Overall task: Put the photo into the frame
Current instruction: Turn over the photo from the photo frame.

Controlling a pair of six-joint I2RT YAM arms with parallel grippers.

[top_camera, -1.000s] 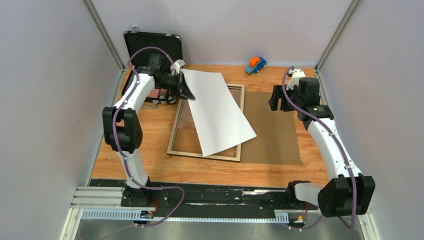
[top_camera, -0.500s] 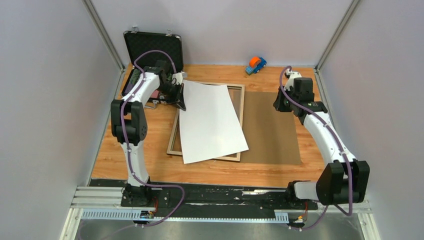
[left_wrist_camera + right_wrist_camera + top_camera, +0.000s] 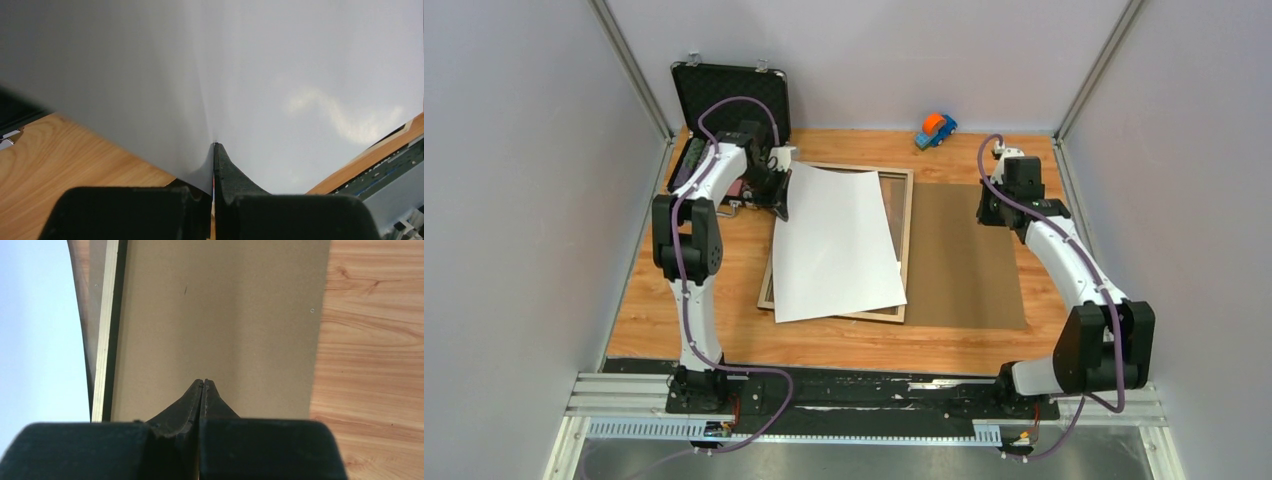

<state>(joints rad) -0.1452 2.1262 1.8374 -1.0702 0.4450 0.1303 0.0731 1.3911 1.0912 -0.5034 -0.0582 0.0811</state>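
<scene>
The photo shows its plain white back and lies slanted across the frame, covering most of the glass. Its lower left corner sticks out past the frame's near rail. My left gripper is shut on the photo's far left corner. In the left wrist view the white sheet is pinched between the black fingers of the left gripper. My right gripper hangs shut and empty over the far end of the brown backing board. The right wrist view shows the right gripper above the board, with the frame's pale rail to its left.
An open black case stands at the far left corner, just behind the left gripper. A small orange and blue toy car sits by the back wall. Grey walls close in both sides of the wooden table.
The left gripper has swung the photo leftward and down, so it now lies more squarely over the frame. The right gripper has shut and sunk a little.
</scene>
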